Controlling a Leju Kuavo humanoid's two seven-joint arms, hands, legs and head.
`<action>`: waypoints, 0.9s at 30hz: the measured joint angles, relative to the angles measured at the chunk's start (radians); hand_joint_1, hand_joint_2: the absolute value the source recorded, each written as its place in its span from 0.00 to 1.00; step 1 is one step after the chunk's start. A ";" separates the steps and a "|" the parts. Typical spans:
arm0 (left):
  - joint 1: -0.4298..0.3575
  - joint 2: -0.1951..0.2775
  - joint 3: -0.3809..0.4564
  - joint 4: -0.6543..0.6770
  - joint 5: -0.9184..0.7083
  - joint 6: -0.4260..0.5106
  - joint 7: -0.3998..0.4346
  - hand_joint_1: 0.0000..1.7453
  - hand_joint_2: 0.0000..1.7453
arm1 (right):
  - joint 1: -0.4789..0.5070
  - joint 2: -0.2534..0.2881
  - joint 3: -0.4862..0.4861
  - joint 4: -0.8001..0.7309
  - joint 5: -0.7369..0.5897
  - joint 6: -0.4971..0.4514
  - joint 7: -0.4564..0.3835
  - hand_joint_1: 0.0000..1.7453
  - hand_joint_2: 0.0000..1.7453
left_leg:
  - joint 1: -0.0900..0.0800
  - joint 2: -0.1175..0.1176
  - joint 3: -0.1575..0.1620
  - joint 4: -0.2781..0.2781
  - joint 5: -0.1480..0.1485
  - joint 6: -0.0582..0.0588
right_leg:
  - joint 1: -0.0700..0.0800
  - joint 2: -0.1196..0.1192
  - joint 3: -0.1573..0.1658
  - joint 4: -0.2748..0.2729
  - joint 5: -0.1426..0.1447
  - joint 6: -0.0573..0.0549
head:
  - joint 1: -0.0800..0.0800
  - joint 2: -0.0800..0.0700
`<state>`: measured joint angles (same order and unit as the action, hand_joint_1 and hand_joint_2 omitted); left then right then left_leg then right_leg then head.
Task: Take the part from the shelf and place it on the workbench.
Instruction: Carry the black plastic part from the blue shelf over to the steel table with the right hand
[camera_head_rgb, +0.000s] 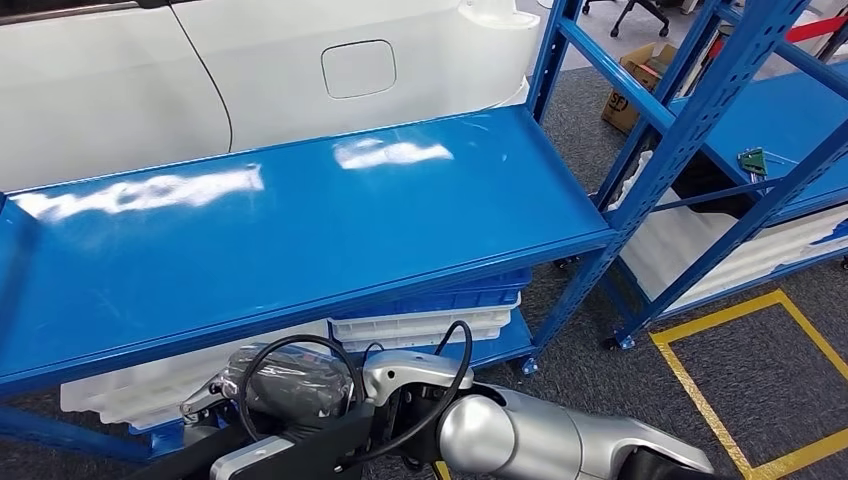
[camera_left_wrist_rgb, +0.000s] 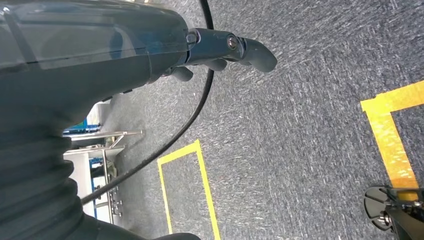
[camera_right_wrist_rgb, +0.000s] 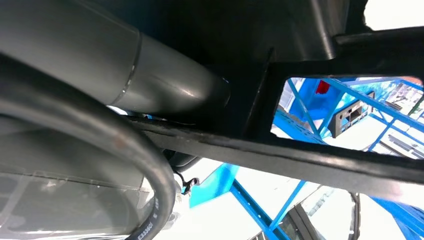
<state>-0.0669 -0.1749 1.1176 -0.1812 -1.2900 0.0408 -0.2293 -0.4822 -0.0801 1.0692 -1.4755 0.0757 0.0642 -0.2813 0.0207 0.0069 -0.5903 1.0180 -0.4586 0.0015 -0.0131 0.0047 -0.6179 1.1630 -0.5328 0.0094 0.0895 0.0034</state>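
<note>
Judging from the dark, frame-like part (camera_head_rgb: 300, 452) lying right against the right hand (camera_head_rgb: 275, 388) low at the near edge of the head view, probably mid-carry: off its shelf, not yet set on any workbench. Cannot tell how that hand's fingers sit on it, since the grey ribbed cover and a looping black cable (camera_head_rgb: 300, 345) hide them, and the right wrist view gives just the part's black bars passing close across the lens. Left hand (camera_left_wrist_rgb: 210, 52) hanging over grey carpet with fingers loosely apart and nothing in them, near a yellow floor line (camera_left_wrist_rgb: 202, 185). Directly ahead, a bare blue shelf board (camera_head_rgb: 300, 230) with stacked white trays (camera_head_rgb: 420, 325) on the level beneath and a white car body panel (camera_head_rgb: 300, 70) behind. To do this well: confirm a firm hold before any swing of the arm, as a long frame like this would likely twist in a loose grasp. Carry low and close to the body, bars level. Mind the blue uprights and the board's front lip, where an open frame could easily snag. Watch the cable for catching on a corner of the part. Bring the free hand under the far end if sag appears. Lower flat onto the surface and let go only once fully rested.
</note>
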 joint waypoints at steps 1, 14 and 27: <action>0.000 0.000 0.000 0.000 0.000 0.000 0.000 0.00 1.00 | -0.001 0.000 0.001 0.000 0.000 0.000 0.000 1.00 0.00 | 0.000 0.000 -0.004 0.002 0.002 -0.004 | 0.001 0.000 0.043 -0.069 0.016 0.000 | 0.000 0.000; 0.000 -0.001 0.000 0.000 -0.002 -0.003 0.000 0.00 1.00 | -0.006 0.008 0.008 -0.004 -0.004 -0.002 -0.001 1.00 0.00 | 0.006 -0.005 -0.062 0.237 -0.121 -0.045 | 0.008 -0.002 0.034 -0.157 0.072 -0.046 | -0.003 0.000; -0.001 0.000 0.000 0.000 -0.003 -0.004 -0.005 0.00 1.00 | -0.015 0.010 0.006 -0.012 -0.018 -0.006 -0.001 1.00 0.00 | -0.001 -0.001 0.035 -0.017 -0.014 0.010 | 0.006 -0.001 -0.069 0.062 -0.052 0.001 | -0.001 0.000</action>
<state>-0.0683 -0.1754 1.1177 -0.1816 -1.2932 0.0363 -0.2338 -0.4973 -0.0700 1.0756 -1.4871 0.0580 0.0585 -0.2822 0.0195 0.0056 -0.5556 1.0013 -0.4731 0.0112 -0.0071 0.0033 -0.6873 1.2254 -0.5845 0.0108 0.0886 0.0034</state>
